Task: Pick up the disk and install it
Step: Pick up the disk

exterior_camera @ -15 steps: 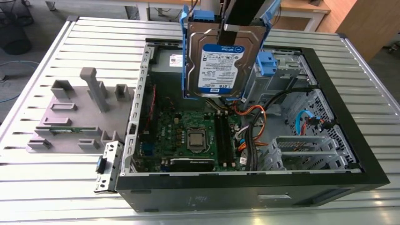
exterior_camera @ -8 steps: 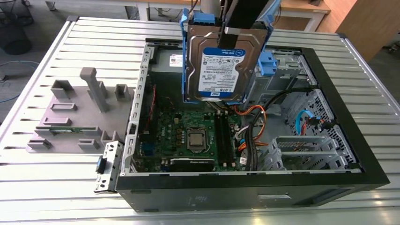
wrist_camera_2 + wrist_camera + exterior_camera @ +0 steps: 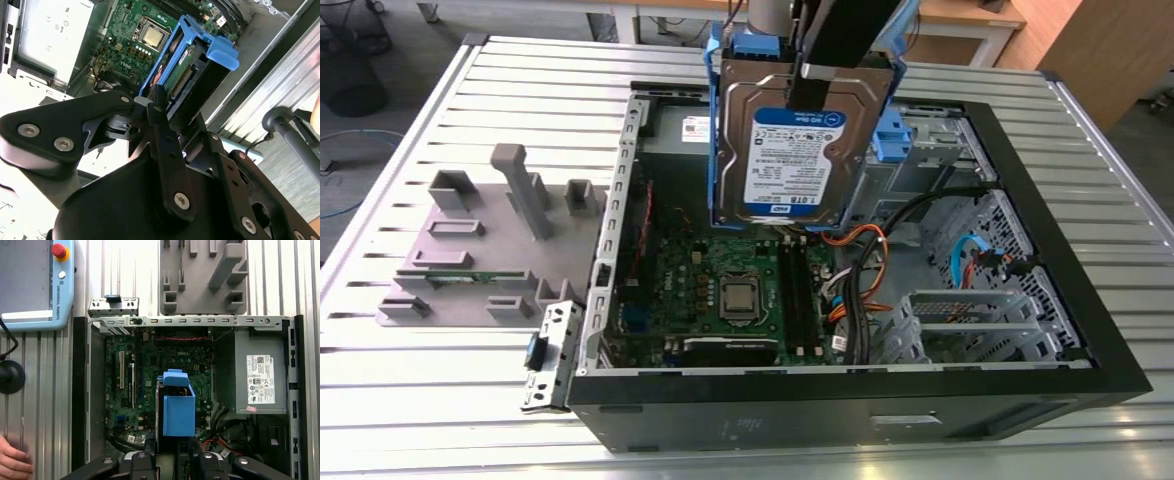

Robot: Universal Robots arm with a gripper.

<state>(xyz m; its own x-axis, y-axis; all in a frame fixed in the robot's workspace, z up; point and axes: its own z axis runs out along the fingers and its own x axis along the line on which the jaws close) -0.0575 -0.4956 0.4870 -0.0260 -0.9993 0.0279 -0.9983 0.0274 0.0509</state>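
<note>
The disk (image 3: 790, 150) hangs upright above the open computer case (image 3: 1067, 300), its white-and-blue label facing the exterior camera and its blue carrier frame around the edges. My gripper (image 3: 834, 68) comes down from above and is shut on the disk's upper part. In the second wrist view my gripper (image 3: 159, 102) clamps the end of the disk (image 3: 192, 55), whose blue latch points away from the motherboard. In the first wrist view the disk (image 3: 178, 410) shows edge-on over the motherboard (image 3: 145, 370), just ahead of my gripper (image 3: 172, 457).
The case holds a motherboard (image 3: 734, 285), a grey power supply box (image 3: 255, 375), bundled cables (image 3: 867, 290) and a blue-edged drive bay (image 3: 897, 130). A grey fixture plate (image 3: 480, 240) lies at the exterior view's left. A teach pendant (image 3: 35, 280) and a person's hand (image 3: 12, 462) lie beside the case.
</note>
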